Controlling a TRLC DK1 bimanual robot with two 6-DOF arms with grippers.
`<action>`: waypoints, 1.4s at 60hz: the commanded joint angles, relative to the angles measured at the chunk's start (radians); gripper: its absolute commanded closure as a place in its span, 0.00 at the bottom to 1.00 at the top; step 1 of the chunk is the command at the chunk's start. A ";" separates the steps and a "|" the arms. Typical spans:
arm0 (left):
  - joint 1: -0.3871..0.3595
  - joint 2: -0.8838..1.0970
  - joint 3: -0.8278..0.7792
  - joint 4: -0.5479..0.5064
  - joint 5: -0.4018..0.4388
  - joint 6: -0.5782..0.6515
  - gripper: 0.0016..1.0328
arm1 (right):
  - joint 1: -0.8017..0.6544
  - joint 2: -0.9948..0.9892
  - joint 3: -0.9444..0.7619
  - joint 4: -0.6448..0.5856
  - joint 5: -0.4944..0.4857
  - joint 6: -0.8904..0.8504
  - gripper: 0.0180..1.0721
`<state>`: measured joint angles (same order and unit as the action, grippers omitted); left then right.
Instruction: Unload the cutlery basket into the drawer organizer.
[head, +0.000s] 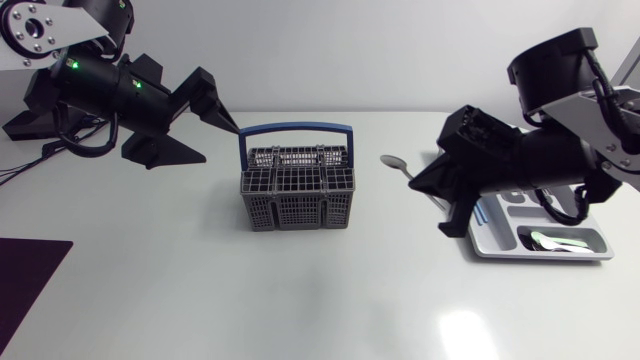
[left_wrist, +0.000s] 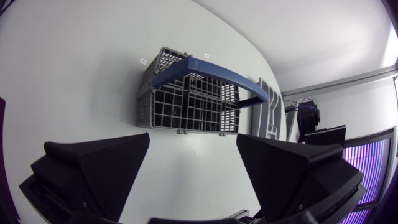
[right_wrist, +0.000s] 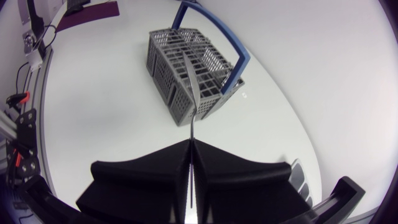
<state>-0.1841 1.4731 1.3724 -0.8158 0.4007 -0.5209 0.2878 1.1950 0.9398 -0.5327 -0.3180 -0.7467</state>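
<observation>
The right pincer (right_wrist: 191, 142) pinched a spoon (head: 393, 161) by its handle, between the basket (head: 297, 205) and the organizer (head: 492, 244) on the bench (head: 300, 300). The left pincer (left_wrist: 193, 138) hung spread, near the basket's blue handle

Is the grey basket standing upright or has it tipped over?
Upright: the basket rests on its base on the table, blue handle arching above it.

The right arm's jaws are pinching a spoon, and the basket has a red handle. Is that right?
Not quite. The handle of the basket is blue, not red, as the head view shows. The rest is right: the jaws of the right arm are shut on the spoon.
</observation>
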 joint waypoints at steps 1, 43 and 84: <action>0.009 0.003 -0.029 -0.026 -0.033 0.087 0.05 | -0.079 -0.005 -0.026 -0.058 -0.038 -0.128 0.95; 0.075 -0.071 -0.177 -0.037 -0.157 0.323 0.04 | -0.769 0.268 0.011 -0.282 -0.041 -0.956 0.95; 0.083 -0.200 -0.322 -0.005 -0.238 0.463 0.04 | -0.934 0.634 0.217 -0.069 0.149 -1.089 0.95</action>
<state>-0.0917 1.3041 1.0866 -0.8295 0.1726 -0.0917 -0.6365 1.7958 1.1465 -0.6231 -0.1844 -1.7855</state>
